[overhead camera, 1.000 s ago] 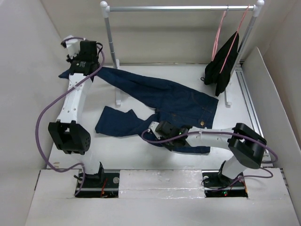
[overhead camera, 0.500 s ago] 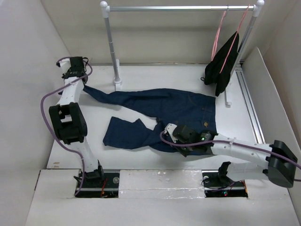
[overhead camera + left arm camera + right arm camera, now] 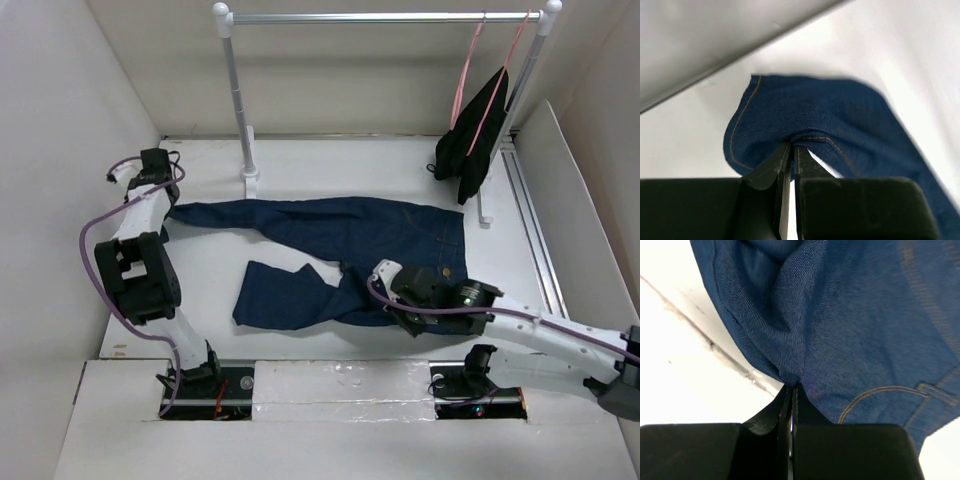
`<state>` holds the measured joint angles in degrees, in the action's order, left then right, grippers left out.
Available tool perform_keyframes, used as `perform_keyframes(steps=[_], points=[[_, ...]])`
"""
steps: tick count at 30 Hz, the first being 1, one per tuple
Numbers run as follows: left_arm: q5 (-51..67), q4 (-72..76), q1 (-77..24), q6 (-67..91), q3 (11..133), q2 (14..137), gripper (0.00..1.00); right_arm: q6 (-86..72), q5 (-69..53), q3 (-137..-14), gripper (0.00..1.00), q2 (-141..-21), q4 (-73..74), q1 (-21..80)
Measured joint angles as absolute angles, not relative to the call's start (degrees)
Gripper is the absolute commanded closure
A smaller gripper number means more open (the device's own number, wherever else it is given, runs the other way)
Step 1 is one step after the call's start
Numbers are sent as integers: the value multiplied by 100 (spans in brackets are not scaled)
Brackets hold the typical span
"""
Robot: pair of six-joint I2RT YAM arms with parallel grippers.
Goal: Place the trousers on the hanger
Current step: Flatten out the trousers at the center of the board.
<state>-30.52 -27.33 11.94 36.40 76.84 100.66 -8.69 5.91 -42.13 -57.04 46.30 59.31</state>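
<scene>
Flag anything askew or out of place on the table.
The trousers lie uneven: the far leg is stretched straight to the left gripper, shut on its hem, while the near leg is kinked and bunched beside the right gripper, shut on the cloth. Nothing looks spilled or damaged.

The trousers (image 3: 370, 228) lie spread on the white table (image 3: 340, 165).

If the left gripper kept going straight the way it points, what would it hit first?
The trousers: the left gripper is shut on a leg hem, so bunched denim comes first, then probably the white table beneath; depth is unclear.
</scene>
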Motion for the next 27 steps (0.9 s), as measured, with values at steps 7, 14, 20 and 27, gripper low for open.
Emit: perform_keyframes(steps=[7, 14, 20, 27], points=[[-3035, -2735, 1586, 3881, 7236, 8781, 100, -928, 552, -4504, 100, -4904, 5321, 5929], [-2257, -2510, 1584, 3903, 6716, 8206, 100, -814, 449, -4917, 100, -4960, 5961, 5933], [-1833, -2672, 1380, 3909, 7424, 8237, 100, -550, 263, -5011, 100, -5035, 6093, 5931], [-1992, -2556, 2134, 3872, 6259, 7629, 100, -357, -91, -5249, 67, -4834, 6560, 5931]])
